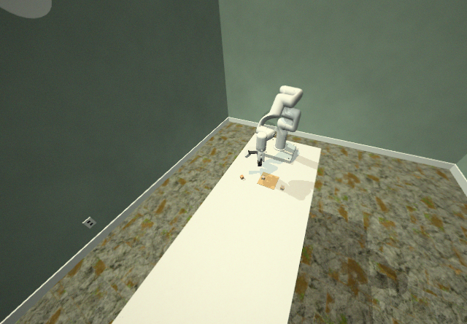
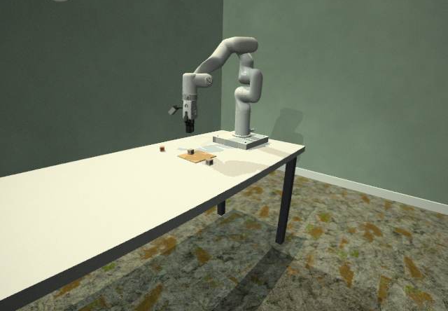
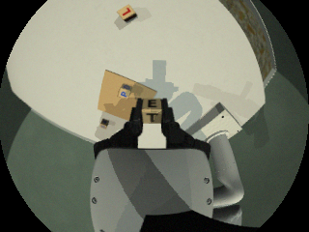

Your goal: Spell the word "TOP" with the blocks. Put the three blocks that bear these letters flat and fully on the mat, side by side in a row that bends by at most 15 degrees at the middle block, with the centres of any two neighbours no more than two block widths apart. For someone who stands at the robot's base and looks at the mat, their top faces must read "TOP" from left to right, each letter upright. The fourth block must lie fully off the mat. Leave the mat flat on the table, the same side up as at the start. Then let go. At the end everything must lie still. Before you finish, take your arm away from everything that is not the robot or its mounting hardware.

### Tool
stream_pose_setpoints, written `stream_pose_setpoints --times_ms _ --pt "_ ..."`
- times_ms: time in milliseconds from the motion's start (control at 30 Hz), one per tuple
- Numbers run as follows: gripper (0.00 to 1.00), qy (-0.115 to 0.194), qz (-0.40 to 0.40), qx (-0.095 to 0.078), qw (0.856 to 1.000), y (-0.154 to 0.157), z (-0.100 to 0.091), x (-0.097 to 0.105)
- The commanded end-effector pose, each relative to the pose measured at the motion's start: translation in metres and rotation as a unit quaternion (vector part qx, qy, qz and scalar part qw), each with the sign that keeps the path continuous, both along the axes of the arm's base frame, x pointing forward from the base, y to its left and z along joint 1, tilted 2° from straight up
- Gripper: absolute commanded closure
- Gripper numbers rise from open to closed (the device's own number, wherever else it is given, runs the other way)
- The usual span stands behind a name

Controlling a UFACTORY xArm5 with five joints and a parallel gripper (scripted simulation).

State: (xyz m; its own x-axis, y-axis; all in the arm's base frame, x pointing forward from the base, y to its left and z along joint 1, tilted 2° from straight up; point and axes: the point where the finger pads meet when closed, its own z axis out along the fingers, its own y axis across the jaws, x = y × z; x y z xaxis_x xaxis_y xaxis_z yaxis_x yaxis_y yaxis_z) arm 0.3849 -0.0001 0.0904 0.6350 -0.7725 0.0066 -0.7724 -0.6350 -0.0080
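A bare, green-walled room of unclear kind, with a robot arm (image 1: 276, 105) (image 2: 218, 54) on a long white table (image 1: 233, 245) (image 2: 108, 192).

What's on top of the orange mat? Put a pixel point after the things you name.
One block, blue P facing up, sits on the mat (image 1: 272, 183) (image 2: 199, 156) (image 3: 110, 87). In the wrist view the pincer (image 1: 259, 164) (image 2: 189, 132) (image 3: 152, 105) and its block cover one corner area.

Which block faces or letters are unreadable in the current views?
- Block beside the mat: letter too small and dark in wrist view; too small in top and exterior.
- Held block: E and T readable in wrist view; its sides against the fingers are covered by them.
- Block on the mat: P readable in wrist view; underside hidden by the mat.
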Motion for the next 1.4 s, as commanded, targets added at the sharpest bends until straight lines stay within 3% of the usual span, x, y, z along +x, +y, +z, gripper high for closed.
stream_pose_setpoints --times_ms 0,333,367,567,833,900,933,1233,1367 --pt "0.79 -0.002 0.069 -0.001 0.998 0.017 0.002 0.005" --pt "0.79 -0.003 0.179 -0.001 0.984 0.044 0.003 0.010" --pt "0.79 -0.003 0.218 -0.002 0.976 0.054 0.003 0.011" --pt "0.79 -0.004 0.292 -0.002 0.957 0.073 0.004 0.013" --pt "0.79 -0.004 0.395 -0.004 0.919 0.101 0.005 0.013" --pt "0.79 -0.004 0.395 -0.004 0.919 0.101 0.005 0.013" --pt "0.79 -0.005 0.428 -0.004 0.904 0.111 0.006 0.013" --pt "0.79 -0.006 0.530 -0.005 0.848 0.141 0.006 0.011" --pt "0.79 -0.006 0.538 -0.005 0.843 0.144 0.007 0.010"
